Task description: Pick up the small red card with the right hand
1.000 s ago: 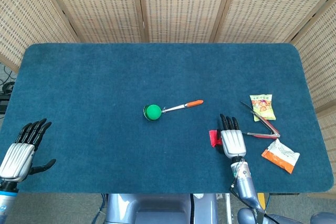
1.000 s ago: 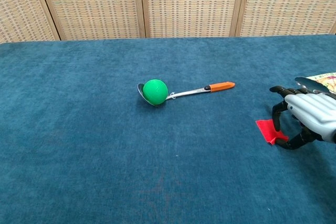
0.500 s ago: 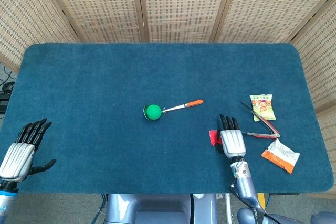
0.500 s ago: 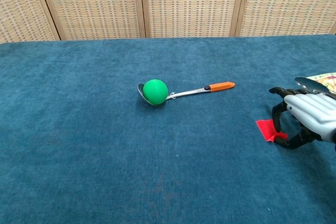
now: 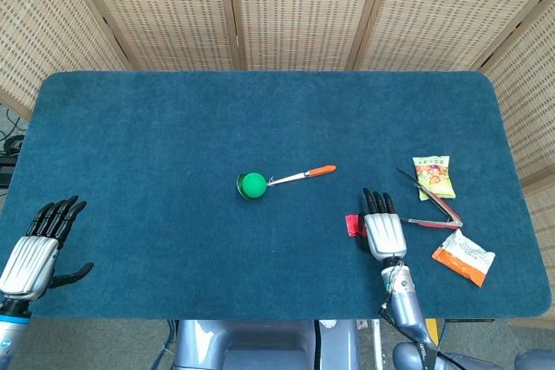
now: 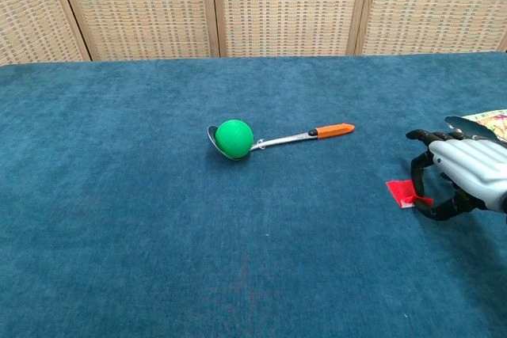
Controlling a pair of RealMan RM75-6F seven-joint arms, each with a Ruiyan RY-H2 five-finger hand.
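The small red card point(image 5: 351, 225) point(image 6: 400, 192) lies at the table's front right, its right edge raised off the blue cloth. My right hand point(image 5: 383, 233) point(image 6: 463, 176) sits just right of it, palm down. In the chest view its thumb and one finger pinch the card's right edge, while the other fingers reach forward. My left hand point(image 5: 35, 249) hovers at the front left corner with its fingers apart and nothing in it; only the head view shows it.
A green ball point(image 5: 252, 184) point(image 6: 234, 137) sits in a spoon with an orange handle point(image 5: 303, 174) at the table's middle. Metal tongs point(image 5: 431, 205), a yellow snack packet point(image 5: 434, 176) and an orange packet point(image 5: 464, 257) lie right of my right hand.
The right hand's thumb and finger have closed on the card; its visible red area has shrunk and its right edge has tipped up. The left hand has not moved.
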